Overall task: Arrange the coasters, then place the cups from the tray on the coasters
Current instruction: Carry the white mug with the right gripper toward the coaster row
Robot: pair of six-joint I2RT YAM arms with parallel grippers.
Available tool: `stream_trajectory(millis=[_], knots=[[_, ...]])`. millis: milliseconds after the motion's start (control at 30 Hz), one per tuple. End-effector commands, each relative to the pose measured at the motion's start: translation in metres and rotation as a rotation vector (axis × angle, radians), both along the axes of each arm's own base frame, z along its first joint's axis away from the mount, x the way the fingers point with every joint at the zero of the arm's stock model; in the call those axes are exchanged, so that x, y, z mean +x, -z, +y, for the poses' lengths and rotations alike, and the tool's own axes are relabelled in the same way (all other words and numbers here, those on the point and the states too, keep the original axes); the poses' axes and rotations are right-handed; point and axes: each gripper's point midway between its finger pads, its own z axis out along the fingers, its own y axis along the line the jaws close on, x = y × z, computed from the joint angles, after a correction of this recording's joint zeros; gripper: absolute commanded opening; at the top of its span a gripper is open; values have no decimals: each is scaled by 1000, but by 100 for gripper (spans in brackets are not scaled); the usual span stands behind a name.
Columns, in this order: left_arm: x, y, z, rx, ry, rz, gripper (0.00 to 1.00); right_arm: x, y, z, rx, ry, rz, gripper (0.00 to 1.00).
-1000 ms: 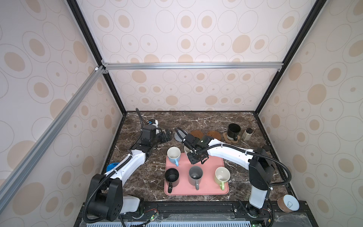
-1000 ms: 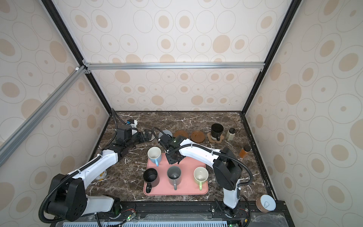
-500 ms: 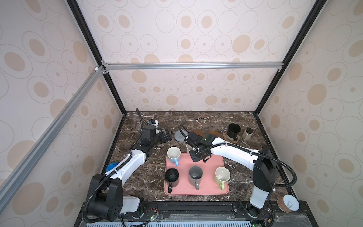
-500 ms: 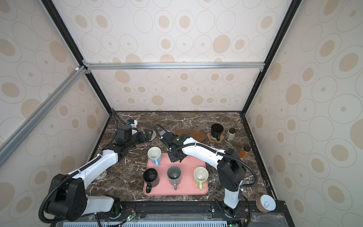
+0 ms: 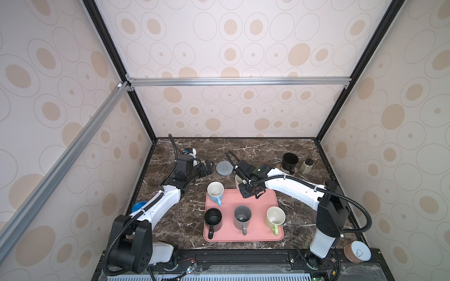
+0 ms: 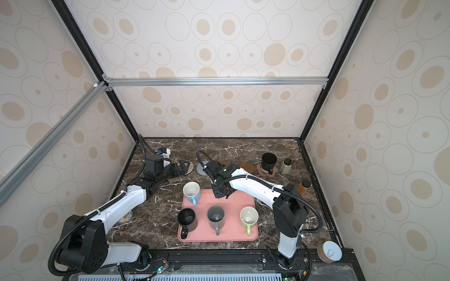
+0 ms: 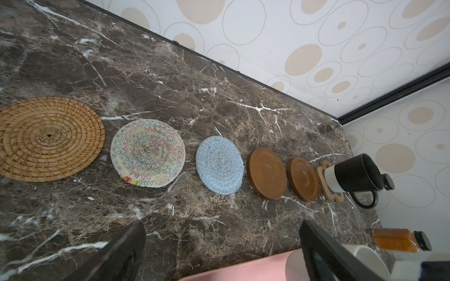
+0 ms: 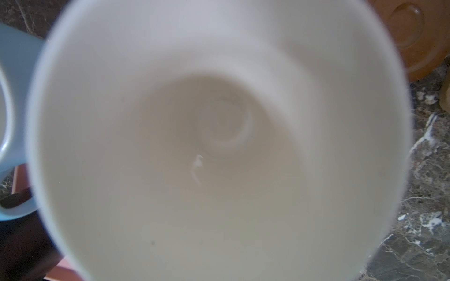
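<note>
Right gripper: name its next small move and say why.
Probably carry the held cup over to the free wooden disc beside the paw coaster, then lower it there. The right gripper is shut on that cup, apparently just past the tray's far edge. The black cup already fills the paw coaster, and the disc next to it lies bare.

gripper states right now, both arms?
Left gripper: open, empty.
Right gripper: shut, holding the white ceramic mug.
</note>
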Motion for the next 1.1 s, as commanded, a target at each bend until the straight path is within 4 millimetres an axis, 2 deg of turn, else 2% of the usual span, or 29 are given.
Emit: stream_trajectory(millis=[0, 400, 1067], knots=[[7, -14, 0, -5, 1, -41, 100, 6, -19, -10, 23, 35, -47, 9], [5, -14, 1, -6, -1, -44, 100, 17, -21, -37, 14, 97, -49, 9], [4, -18, 3, -5, -8, -52, 100, 37, -17, -63, 22, 157, -42, 9]])
